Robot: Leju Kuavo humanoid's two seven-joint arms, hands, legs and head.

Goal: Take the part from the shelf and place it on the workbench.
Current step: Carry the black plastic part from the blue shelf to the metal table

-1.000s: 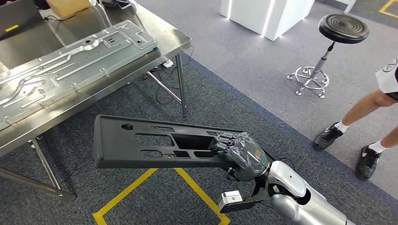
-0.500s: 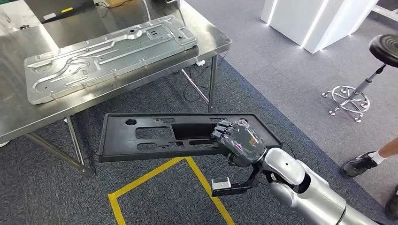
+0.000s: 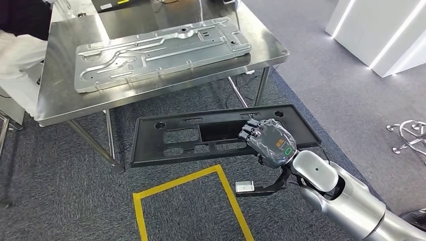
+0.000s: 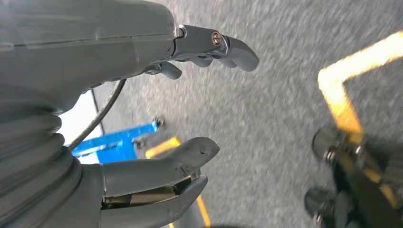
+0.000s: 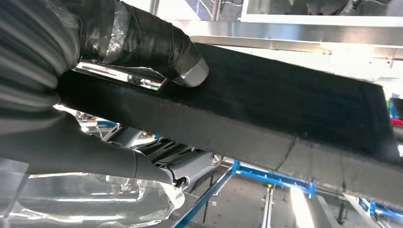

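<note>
A long flat black plastic part (image 3: 181,135) with several cut-outs hangs level above the carpet, just in front of the steel workbench (image 3: 55,95). My right hand (image 3: 266,140) grips its near edge right of the middle, fingers over the top face. In the right wrist view the thumb (image 5: 157,42) presses one face of the black part (image 5: 285,114) and the fingers curl under its edge. My left hand (image 4: 157,118) hangs over the grey carpet, fingers apart, holding nothing.
A large stamped silver metal panel (image 3: 161,50) lies across the workbench top. Yellow floor tape (image 3: 191,201) marks a box below the part. A person in white (image 3: 17,65) sits at the bench's left end. A white counter (image 3: 382,35) and a stool base (image 3: 409,135) are at the right.
The camera has turned, so the workbench now sits more central and closer. The black part stays in my right hand's grip and now lies nearer the bench's front edge.
</note>
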